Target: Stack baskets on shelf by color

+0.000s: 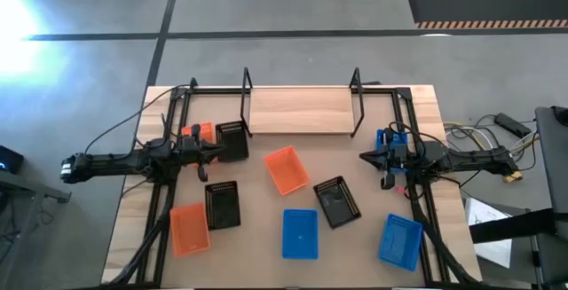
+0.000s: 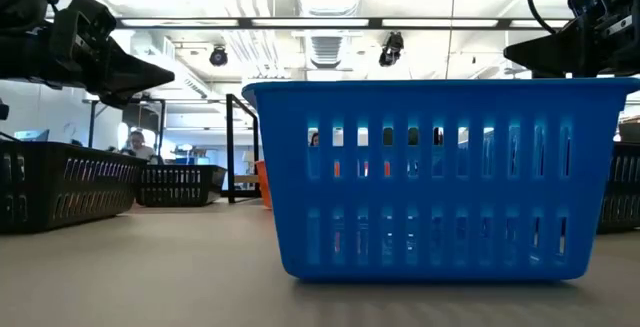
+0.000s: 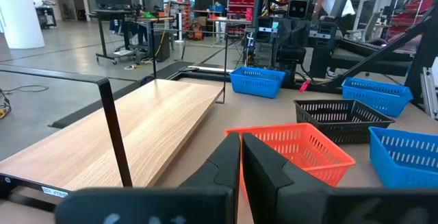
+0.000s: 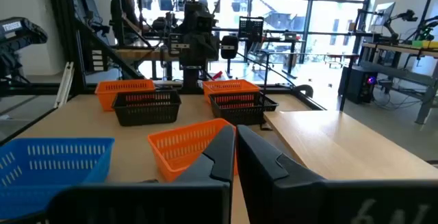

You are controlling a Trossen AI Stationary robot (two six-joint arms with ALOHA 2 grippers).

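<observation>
while the wooden shelf point(image 1: 300, 111) between its black wire uprights holds nothing, the baskets lie scattered over the table point(image 1: 417, 104): an orange basket point(image 1: 286, 168) near the middle, a black basket point(image 1: 337, 200) just beside it, a blue basket point(image 1: 300, 233) toward the front. the left gripper point(image 1: 213, 152) and right gripper point(image 1: 366, 156) both hover pinched shut and empty, well apart. these mesh trays look light, slightly springy and apt to slide; a grip on a rim wall should serve best.

Grey concrete floor point(image 1: 311, 6), bright ceiling lights point(image 2: 330, 12), big windows point(image 4: 301, 11) behind.
</observation>
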